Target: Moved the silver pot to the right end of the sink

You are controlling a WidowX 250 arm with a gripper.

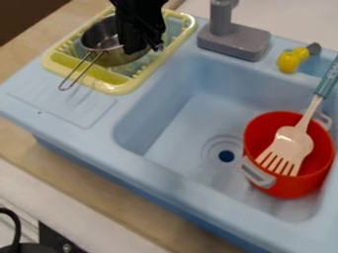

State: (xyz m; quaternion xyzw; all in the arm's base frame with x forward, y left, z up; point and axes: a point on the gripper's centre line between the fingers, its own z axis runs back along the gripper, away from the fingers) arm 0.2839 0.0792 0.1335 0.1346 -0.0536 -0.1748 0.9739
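Observation:
My black gripper hangs down at the top of the view, over the dish rack, with its lower end against the right side of the silver pot. Part of the pot's rim is hidden behind the gripper. The pot sits in the yellow-green dish rack at the sink unit's upper left, and its wire handle points toward the lower left, past the rack's edge. The light blue sink has its basin to the right of the rack.
A red pot stands in the basin's right part, holding a white slotted spatula with a blue handle. The grey faucet rises behind the basin, with a yellow toy to its right on the back ledge.

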